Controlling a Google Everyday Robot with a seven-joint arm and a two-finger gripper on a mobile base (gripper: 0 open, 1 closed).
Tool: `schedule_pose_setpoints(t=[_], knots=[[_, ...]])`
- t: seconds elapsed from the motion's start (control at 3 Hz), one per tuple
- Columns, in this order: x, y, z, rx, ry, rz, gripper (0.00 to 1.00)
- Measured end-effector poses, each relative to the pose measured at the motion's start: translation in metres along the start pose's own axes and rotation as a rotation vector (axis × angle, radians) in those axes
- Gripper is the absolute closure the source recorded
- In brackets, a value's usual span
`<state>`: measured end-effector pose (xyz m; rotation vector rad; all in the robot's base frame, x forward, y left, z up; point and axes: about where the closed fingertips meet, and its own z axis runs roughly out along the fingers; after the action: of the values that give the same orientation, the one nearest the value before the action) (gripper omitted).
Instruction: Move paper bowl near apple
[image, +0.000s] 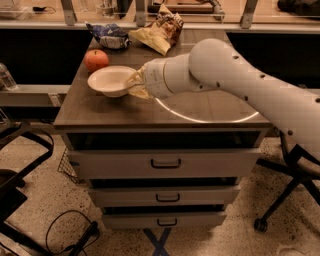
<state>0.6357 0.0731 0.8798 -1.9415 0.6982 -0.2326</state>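
Camera view: the arm reaches in from the right across the wooden surface (100, 107) of a drawer cabinet (165, 162). Its gripper (134, 85) sits at the left half of the surface, with the tan fingers opening at the right edge of the paper bowl (111, 80). The bowl is upright, opening upward, near the left edge of the surface; whether its base touches the wood or hangs just above it I cannot tell. The apple (96, 60) stands just beyond the bowl, on its far left side, very close to the rim, and a narrow gap seems to separate them. Farther back, a blue-and-white snack bag (110, 36) lies at the far left corner, and a tan snack bag (157, 32) lies to its right. A pale ring mark (200, 117) curves over the surface under the arm.
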Motion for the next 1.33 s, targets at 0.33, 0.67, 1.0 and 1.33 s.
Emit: schedule_pose_setpoints(t=[0.33,0.67,1.0,1.33], knots=[[-0.0018,0.0002,0.0015,-0.002,-0.003,-0.001,0.62],[-0.0034,0.0002,0.0029,-0.003,-0.006,-0.003,0.39],[-0.0050,0.0001,0.0043,-0.004,-0.010,-0.004,0.15],[-0.0066,0.0001,0.0056,-0.005,-0.013,-0.005,0.00]])
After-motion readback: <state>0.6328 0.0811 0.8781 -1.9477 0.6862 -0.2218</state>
